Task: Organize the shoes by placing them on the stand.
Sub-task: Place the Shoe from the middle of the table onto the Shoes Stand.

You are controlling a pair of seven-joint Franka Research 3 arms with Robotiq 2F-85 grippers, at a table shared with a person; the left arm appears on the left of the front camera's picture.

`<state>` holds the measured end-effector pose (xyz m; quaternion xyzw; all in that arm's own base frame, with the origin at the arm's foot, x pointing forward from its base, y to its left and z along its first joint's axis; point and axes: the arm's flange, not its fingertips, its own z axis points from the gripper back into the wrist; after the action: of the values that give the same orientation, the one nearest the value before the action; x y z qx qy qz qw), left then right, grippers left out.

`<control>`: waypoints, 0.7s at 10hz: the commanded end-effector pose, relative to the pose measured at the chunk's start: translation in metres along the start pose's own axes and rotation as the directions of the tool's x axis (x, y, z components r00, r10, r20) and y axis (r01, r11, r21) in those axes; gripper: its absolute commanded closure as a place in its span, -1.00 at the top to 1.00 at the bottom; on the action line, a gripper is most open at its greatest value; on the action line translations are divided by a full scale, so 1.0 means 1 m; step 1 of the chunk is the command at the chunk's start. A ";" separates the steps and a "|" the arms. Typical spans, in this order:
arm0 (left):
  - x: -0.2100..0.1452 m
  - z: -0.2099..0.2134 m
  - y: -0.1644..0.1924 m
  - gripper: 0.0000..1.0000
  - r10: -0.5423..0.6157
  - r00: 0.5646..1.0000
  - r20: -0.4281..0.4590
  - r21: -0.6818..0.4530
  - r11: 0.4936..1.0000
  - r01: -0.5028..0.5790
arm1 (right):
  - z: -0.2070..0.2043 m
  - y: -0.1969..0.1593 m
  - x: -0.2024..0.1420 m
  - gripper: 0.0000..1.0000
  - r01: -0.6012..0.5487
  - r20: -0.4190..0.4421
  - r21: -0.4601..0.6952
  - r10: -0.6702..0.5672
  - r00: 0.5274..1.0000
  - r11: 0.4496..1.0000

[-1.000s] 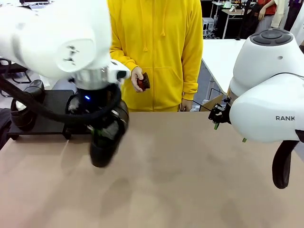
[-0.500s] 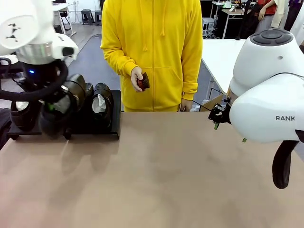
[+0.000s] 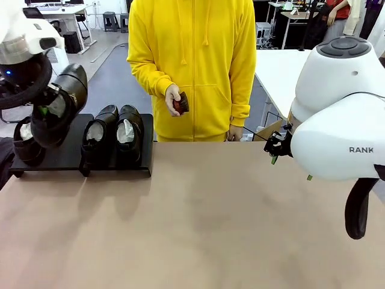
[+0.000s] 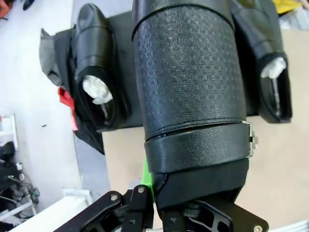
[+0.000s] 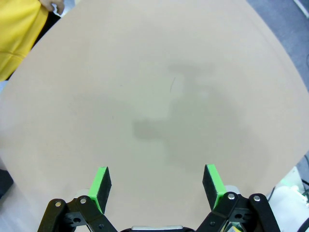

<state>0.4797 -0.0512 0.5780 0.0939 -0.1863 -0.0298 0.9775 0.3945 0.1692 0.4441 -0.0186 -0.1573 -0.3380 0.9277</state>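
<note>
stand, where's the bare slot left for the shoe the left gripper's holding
On the stand, bare room lies between the far-left shoe and the pair crowding its right end. The left gripper holds the fourth shoe above that gap.

glossy black shoes point(image 3: 114, 129), matte-black stand point(image 3: 66, 158), yellow hoodie point(image 3: 192, 60)

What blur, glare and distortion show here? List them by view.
Front view: sharp and evenly lit, with glossy highlights on the shoe held by the left gripper. Left wrist view: that shoe looms close, its texture crisp. Right wrist view: wide-angle bend curves the table edge; faint soft shadows on it beyond the open right gripper.
</note>
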 end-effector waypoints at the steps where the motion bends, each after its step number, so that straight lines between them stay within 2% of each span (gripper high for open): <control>1: 0.009 -0.030 0.014 -1.00 0.093 0.996 0.014 0.065 0.993 -0.093 | 0.001 -0.001 0.002 1.00 -0.014 0.011 0.002 0.014 1.000 1.000; 3: 0.021 -0.065 0.020 -1.00 0.113 0.993 -0.018 0.113 0.987 -0.110 | 0.001 -0.001 0.002 1.00 -0.014 0.011 0.002 0.014 1.000 1.000; 7: 0.041 -0.106 0.034 -1.00 0.101 0.994 -0.032 0.091 0.991 -0.098 | 0.001 -0.001 0.002 1.00 -0.014 0.011 0.002 0.014 1.000 1.000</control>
<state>0.5495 -0.0097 0.4924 0.1227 -0.1577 0.0281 0.9794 0.3944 0.1691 0.4442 -0.0185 -0.1575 -0.3380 0.9277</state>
